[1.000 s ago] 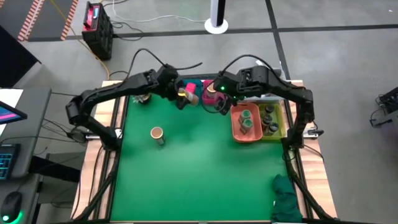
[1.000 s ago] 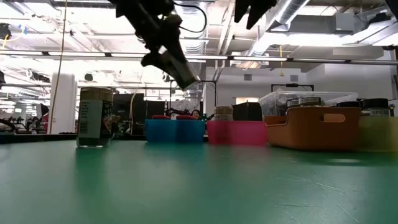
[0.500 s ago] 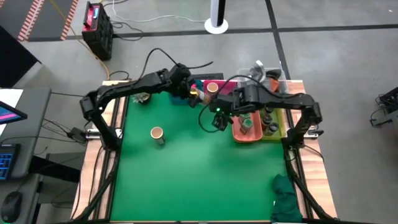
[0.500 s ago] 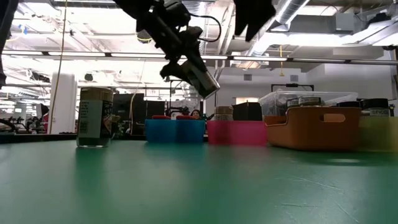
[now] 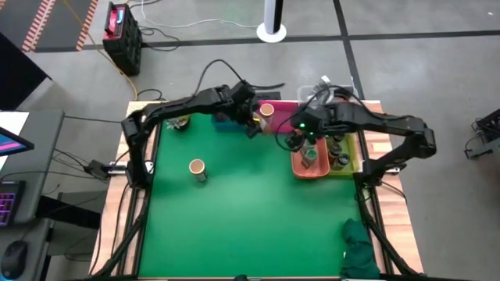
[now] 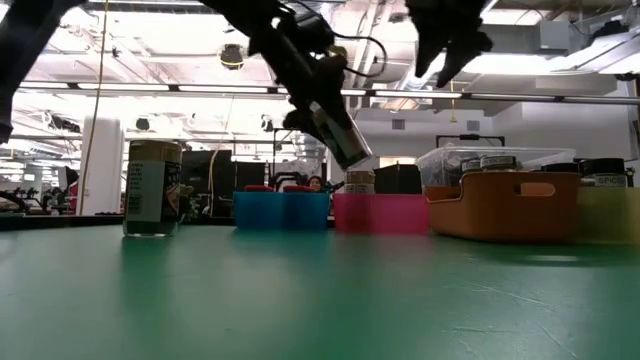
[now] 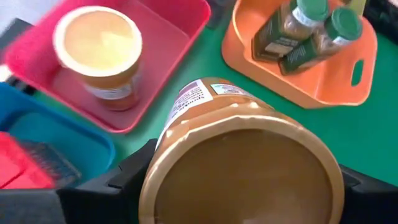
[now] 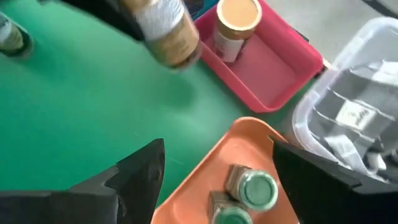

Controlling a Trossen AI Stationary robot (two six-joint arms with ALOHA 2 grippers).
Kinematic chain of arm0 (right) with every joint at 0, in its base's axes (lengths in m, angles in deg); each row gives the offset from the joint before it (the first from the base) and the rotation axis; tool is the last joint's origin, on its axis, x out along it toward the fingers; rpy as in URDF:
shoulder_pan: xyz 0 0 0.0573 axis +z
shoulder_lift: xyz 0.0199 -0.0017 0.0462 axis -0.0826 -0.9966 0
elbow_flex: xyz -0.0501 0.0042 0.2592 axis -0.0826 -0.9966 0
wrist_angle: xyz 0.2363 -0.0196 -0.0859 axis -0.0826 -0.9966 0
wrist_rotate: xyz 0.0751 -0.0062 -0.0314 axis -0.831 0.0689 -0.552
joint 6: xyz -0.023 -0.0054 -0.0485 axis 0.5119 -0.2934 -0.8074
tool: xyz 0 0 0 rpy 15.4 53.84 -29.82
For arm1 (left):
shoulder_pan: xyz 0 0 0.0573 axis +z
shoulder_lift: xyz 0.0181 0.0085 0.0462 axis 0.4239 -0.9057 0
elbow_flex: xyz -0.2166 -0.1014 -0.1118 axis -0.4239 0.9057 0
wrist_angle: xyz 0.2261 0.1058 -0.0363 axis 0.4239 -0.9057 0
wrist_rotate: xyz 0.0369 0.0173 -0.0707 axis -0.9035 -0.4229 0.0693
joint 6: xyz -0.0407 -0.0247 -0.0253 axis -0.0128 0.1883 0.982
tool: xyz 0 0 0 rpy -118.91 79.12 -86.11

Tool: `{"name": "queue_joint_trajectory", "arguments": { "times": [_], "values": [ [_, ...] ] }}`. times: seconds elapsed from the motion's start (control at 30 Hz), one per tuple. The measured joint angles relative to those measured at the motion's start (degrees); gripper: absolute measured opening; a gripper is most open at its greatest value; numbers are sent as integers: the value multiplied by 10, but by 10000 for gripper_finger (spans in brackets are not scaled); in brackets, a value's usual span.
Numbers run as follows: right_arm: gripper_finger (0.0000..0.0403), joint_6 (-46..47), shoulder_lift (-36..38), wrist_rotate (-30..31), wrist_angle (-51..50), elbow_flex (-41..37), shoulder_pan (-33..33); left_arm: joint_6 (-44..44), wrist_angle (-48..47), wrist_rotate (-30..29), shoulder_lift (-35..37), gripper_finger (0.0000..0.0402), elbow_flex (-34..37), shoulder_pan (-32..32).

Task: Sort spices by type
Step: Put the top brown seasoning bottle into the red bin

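On the green table [image 5: 234, 226], a tan-topped jar [image 5: 197, 168] stands alone toward nine o'clock, well apart from the bins; in the low view it shows as a dark-labelled jar at the far left. At about eleven o'clock a small object sits at the table's edge, too small to identify.

The left gripper [image 5: 254, 123] reaches in from ten o'clock and hangs above the table at twelve o'clock, its jaws clamped on a second tan-lidded jar [image 7: 239, 165], which is tilted, lid toward the wrist camera. This held jar is in the air beside the near edge of the pink bin [image 5: 283, 125], with the blue bin [image 5: 228, 119] just at its nine o'clock side. A red tin [image 7: 25, 168] lies in the blue bin. Inside the pink bin a third tan-topped jar [image 5: 266, 111] stands upright.

The right gripper [image 5: 295, 141] hovers at about one o'clock, over the nine o'clock edge of the orange bin [image 5: 300, 167], its fingers [image 8: 134, 171] spread wide and empty. Green-topped jars [image 8: 255, 190] stand in the orange bin. A yellow bin [image 5: 353, 160] with dark jars touches its three o'clock side, and a clear tub [image 8: 354, 106] sits behind. A green cloth [image 5: 358, 246] lies at five o'clock.
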Motion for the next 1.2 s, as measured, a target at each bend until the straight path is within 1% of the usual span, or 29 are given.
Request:
{"name": "queue_joint_trajectory", "arguments": {
  "times": [0.1, 0.2, 0.4, 0.5, 0.63, 0.8, 0.87, 1.03, 1.13, 1.2],
  "values": [
    [323, 23, 27, -16, 18, -28, -2, -7, -24, 19, -23, 276, -29, -7],
    [323, 40, 36, -23, 31, -52, 4, -38, -46, 20, -27, 277, -44, -24],
    [323, 47, 38, -26, 54, -85, 18, -90, -64, -15, -31, 278, -36, -63],
    [323, 47, 38, -26, 64, -87, 17, -105, -88, -19, -31, 279, -36, -73],
    [323, 48, 43, -30, 67, -87, 19, -110, -120, -19, -58, 279, -36, -84],
    [323, 57, 49, -101, 73, -87, 28, -108, -133, -19, -97, 280, -35, -92],
    [323, 62, 48, -112, 71, -87, 43, -105, -133, -18, -105, 280, -35, -96],
    [323, 82, 48, -115, 65, -87, 78, -113, -132, -21, -102, 286, -35, -110],
    [323, 101, 48, -112, 65, -87, 92, -124, -129, -29, -98, 302, -35, -115],
    [323, 110, 48, -99, 67, -87, 101, -124, -127, -29, -97, 316, -36, -116]
  ]
}}
